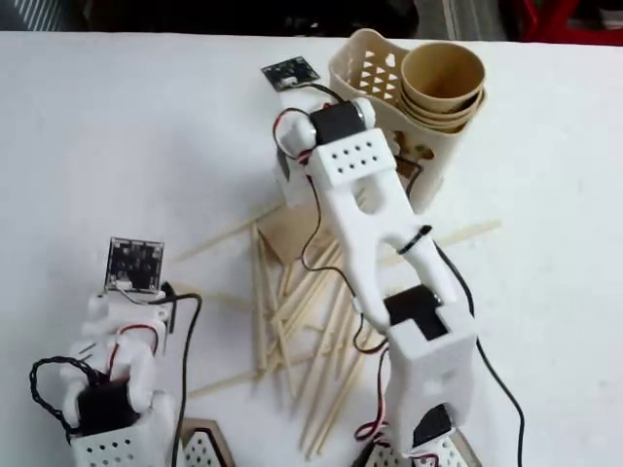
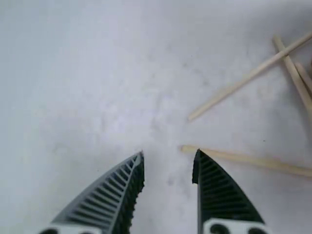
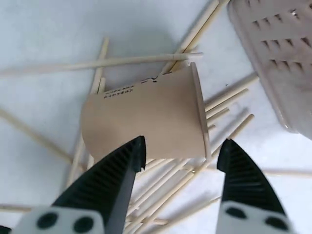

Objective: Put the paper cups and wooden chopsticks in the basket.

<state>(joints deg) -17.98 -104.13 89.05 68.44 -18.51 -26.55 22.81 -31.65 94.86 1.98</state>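
A white table carries everything. One paper cup lies on its side atop the scattered wooden chopsticks near the table's middle, its rim turned toward the basket. The right gripper hangs just above the cup with its jaws spread wide, one over the cup's near side, the other just past its rim, gripping nothing. The basket stands close to the far edge, right of centre, with stacked paper cups upright in it. It sits just beside the right arm's wrist. The left gripper sits toward the near left corner, jaws parted over bare table, with one chopstick tip just beside a fingertip. Broad white surface runs from there to the far left corner.
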